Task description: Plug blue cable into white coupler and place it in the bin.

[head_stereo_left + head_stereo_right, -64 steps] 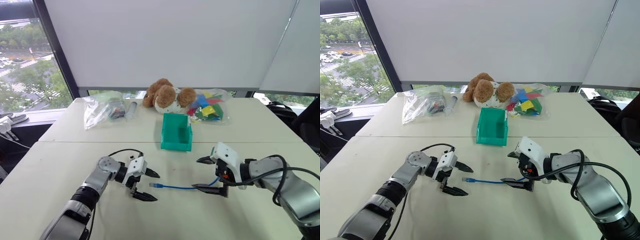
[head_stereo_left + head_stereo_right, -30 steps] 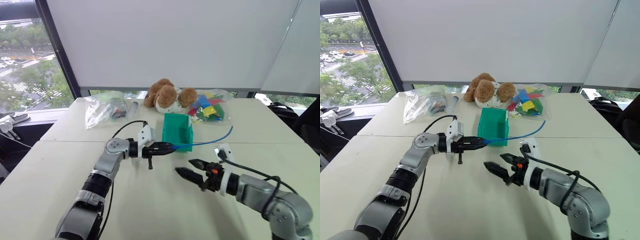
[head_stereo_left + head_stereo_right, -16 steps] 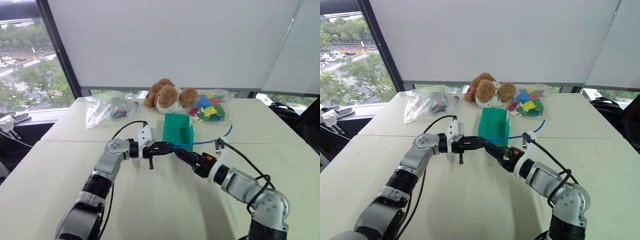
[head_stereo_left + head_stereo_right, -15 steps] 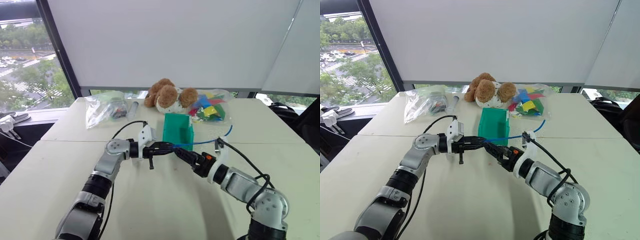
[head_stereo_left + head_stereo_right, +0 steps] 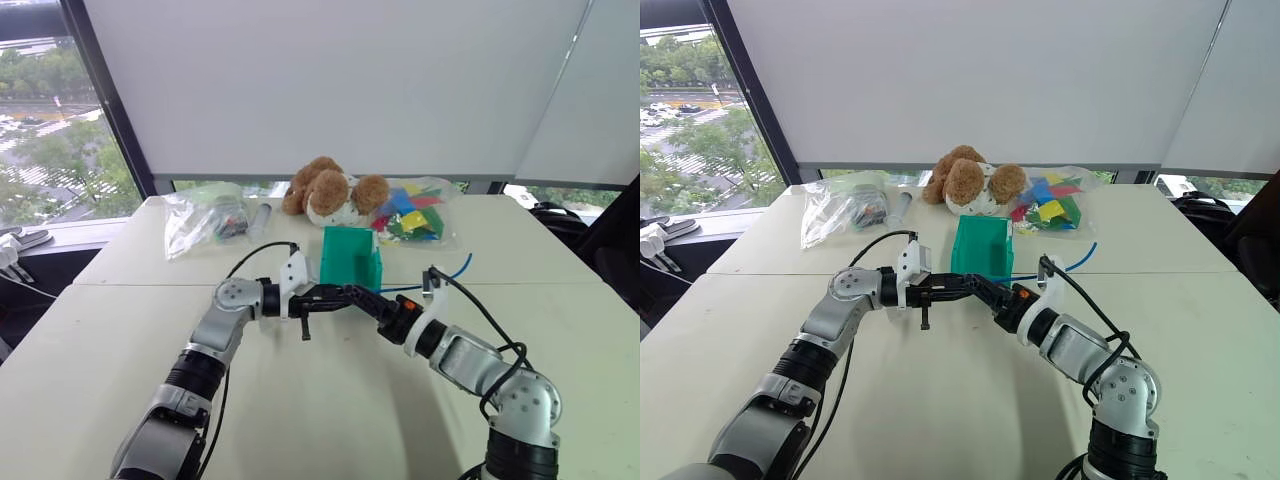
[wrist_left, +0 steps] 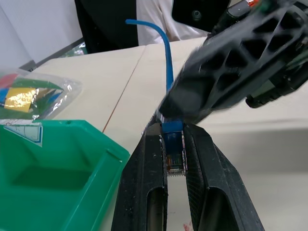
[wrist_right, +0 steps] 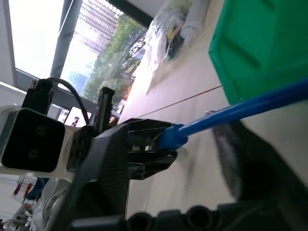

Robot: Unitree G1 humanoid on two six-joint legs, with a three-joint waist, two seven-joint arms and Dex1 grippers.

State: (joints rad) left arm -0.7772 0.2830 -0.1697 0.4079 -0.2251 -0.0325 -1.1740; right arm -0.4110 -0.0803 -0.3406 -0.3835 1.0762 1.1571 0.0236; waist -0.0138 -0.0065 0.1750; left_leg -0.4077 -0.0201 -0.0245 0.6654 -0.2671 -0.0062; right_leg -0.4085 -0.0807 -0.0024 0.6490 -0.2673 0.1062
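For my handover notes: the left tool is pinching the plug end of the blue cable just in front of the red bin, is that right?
Not quite: the bin is green, not red, as the left eye view shows. The left tool does pinch the blue cable at its plug end.

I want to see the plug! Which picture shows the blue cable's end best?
The left wrist view: the blue cable ends in a plug pinched between the left gripper fingers. The right wrist view shows only its blue collar; in the eye views the plug is too small to make out.
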